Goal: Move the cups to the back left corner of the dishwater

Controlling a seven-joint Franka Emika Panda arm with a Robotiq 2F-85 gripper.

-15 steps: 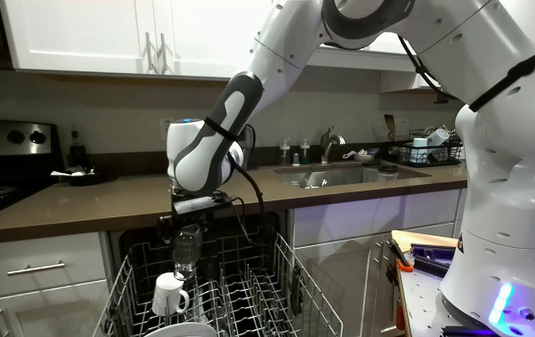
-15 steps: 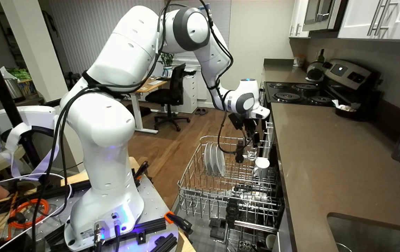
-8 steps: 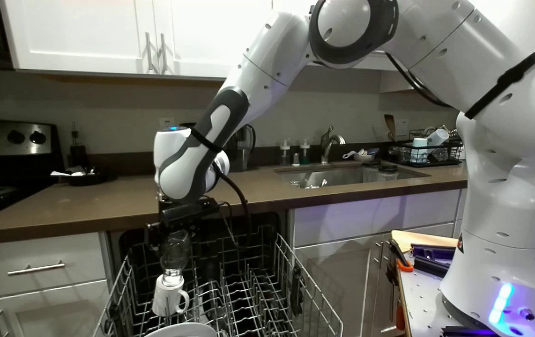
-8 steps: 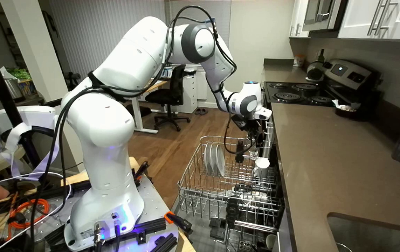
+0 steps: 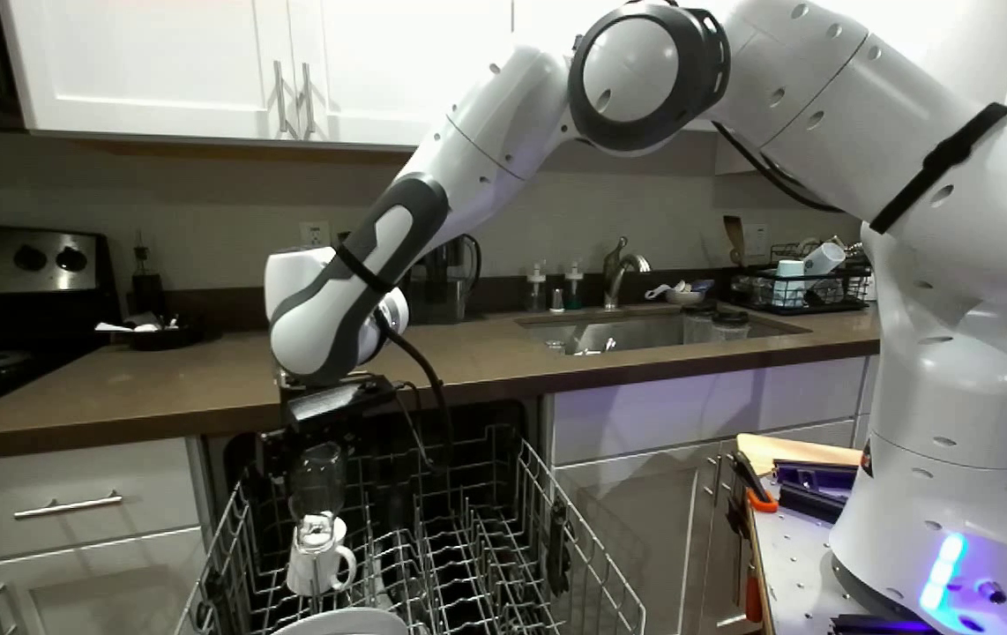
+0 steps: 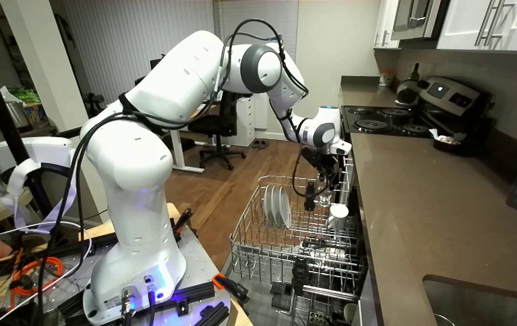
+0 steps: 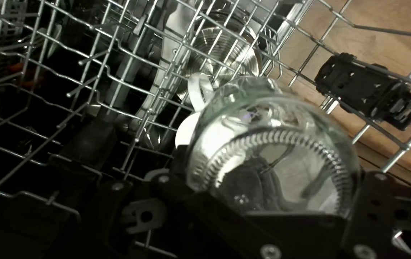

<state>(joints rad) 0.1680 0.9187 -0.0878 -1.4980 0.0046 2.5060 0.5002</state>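
The robot arm extends alongside the brown surface to the dishwasher rack, which projects from beneath it. Pale plates stand on edge in the rack. The gripper grasps a clear glass jar, inverted over the rack. The white mug rests in the rack between plates and surface, near the jar; whether the two touch cannot be told.

In an exterior view, the mug in the dishwasher rack has plates at nine o'clock, countertop at three.
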